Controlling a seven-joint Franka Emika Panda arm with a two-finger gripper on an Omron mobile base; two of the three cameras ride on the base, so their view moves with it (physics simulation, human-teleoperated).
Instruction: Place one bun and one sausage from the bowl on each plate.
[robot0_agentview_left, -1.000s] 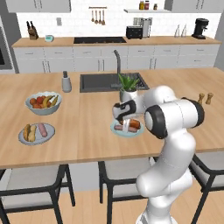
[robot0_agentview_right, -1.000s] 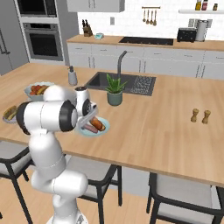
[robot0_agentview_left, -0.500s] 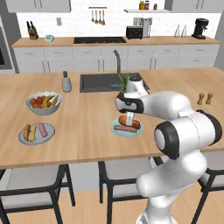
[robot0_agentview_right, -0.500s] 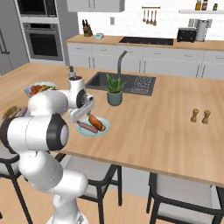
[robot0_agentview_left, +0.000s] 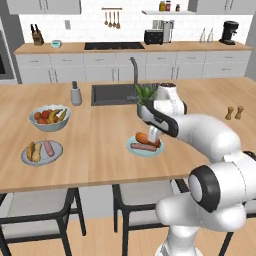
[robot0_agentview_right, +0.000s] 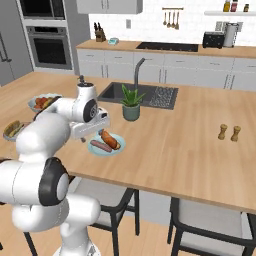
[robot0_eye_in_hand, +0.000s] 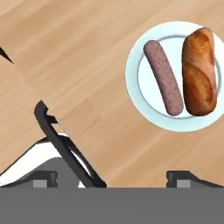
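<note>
On the near plate (robot0_agentview_left: 131, 149) (robot0_agentview_right: 119, 146) (robot0_eye_in_hand: 140, 94) an orange bun (robot0_agentview_left: 148, 138) (robot0_agentview_right: 110, 139) (robot0_eye_in_hand: 199, 72) lies side by side with a pinkish-brown sausage (robot0_agentview_left: 142, 147) (robot0_agentview_right: 101, 146) (robot0_eye_in_hand: 162, 76). My gripper (robot0_agentview_left: 152, 135) (robot0_agentview_right: 82, 136) (robot0_eye_in_hand: 113, 177) hovers just above the wooden counter beside this plate, open and holding nothing. A second plate (robot0_agentview_left: 58, 151) (robot0_agentview_right: 7, 133) at the counter's left carries a golden-tan bun (robot0_agentview_left: 31, 150) and another sausage (robot0_agentview_left: 48, 147). The bowl is in view.
A pale fruit bowl (robot0_agentview_left: 49, 117) (robot0_agentview_right: 42, 102) stands behind the left plate. A potted plant (robot0_agentview_left: 145, 95) (robot0_agentview_right: 131, 105), the sink (robot0_agentview_left: 115, 94) with its faucet and a grey shaker (robot0_agentview_left: 76, 94) sit behind. Salt and pepper mills (robot0_agentview_left: 234, 112) are far right. Chairs stand under the counter's front edge.
The arm's elbow has swung out to the side and the hand has turned and drawn slightly off the near plate. Bun and sausage lie still there.
</note>
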